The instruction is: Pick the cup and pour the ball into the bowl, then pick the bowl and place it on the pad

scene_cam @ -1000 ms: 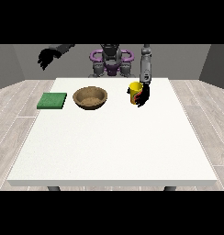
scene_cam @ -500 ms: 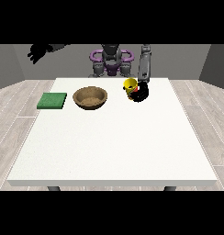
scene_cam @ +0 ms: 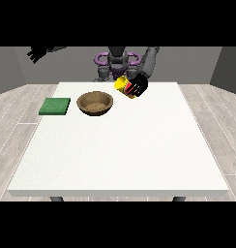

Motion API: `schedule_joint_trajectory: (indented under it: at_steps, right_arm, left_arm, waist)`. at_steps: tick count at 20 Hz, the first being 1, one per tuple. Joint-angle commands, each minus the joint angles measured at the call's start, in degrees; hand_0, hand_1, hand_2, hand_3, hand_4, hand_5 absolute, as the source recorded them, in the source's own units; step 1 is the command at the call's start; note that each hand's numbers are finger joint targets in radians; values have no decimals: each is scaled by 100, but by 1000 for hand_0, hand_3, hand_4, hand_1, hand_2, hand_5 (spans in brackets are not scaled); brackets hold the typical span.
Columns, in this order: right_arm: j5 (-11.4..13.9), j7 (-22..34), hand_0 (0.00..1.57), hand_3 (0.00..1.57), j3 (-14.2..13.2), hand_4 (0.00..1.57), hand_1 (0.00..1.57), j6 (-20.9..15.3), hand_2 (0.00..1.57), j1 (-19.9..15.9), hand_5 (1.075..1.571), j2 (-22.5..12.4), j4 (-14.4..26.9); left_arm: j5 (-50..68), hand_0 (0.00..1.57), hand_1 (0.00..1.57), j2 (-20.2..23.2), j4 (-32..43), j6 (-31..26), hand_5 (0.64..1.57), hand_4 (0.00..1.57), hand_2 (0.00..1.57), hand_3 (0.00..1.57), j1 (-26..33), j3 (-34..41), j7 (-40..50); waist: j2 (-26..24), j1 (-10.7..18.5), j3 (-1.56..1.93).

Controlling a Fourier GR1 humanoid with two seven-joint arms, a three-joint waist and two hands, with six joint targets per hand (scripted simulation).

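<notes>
Cup held tilted above the surface, mouth toward the bowl

The yellow cup (scene_cam: 123,85) is off the white surface (scene_cam: 125,145), up in the air near the far edge and in front of the robot's torso. It is tipped well over: its long axis runs on a slant, with the open end pointing up and toward the view's left, where the bowl sits, and the base lower, toward the view's right. I cannot make out the ball from here.

The robot hand at the view's right (scene_cam: 136,86) has hold of the cup. Its dark fingers are curled round the cup's right-hand part, so the hand covers the base end and the yellow mouth end sticks out at the hand's left.

The brown bowl (scene_cam: 95,103) stands upright on the surface, below and to the left of the cup's mouth, near but not under it. The green pad (scene_cam: 55,106) lies flat just beside the bowl, further toward the view's left, apart from it.

The robot hand at the view's left (scene_cam: 37,52) is raised high, well clear of the surface and far from everything on it, holding nothing; how its fingers lie I cannot tell
</notes>
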Motion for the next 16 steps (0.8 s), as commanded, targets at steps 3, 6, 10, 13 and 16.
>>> schedule_joint_trajectory:
  at_steps: [3,6,10,13,16]
  right_arm:
    - [36,-67,0,97,-69,677,0,65,0,162,1559,26,538]
    - [-54,-249,0,0,-276,688,0,345,0,-44,1560,-290,946]
    - [115,-496,0,0,-106,693,0,317,0,-167,1558,-50,1256]
    - [79,-101,0,154,-13,699,0,341,0,-336,1559,-201,1202]
    - [48,-284,0,177,-189,694,0,229,0,-487,1556,-198,1515]
  left_arm:
    - [-1505,1362,1362,-370,487,354,1533,1448,1571,1571,-451,-1011,1707]
    - [-2093,1357,1357,-277,678,18,1535,1456,1571,1571,-1249,-1288,2482]
    - [-2731,1365,1365,-615,742,-283,1529,1470,1571,1571,-1628,-1997,3516]
    - [-3251,1327,1327,-621,951,-555,1554,1407,1571,1571,-1918,-2303,4173]
    - [-3815,1456,1456,-623,961,-925,1557,1260,1571,1571,-2068,-2863,4485]
  waist:
    - [-497,206,-15]
    - [-331,299,-10]
    - [-320,211,-14]
    - [-481,66,-20]
    - [-529,283,-16]
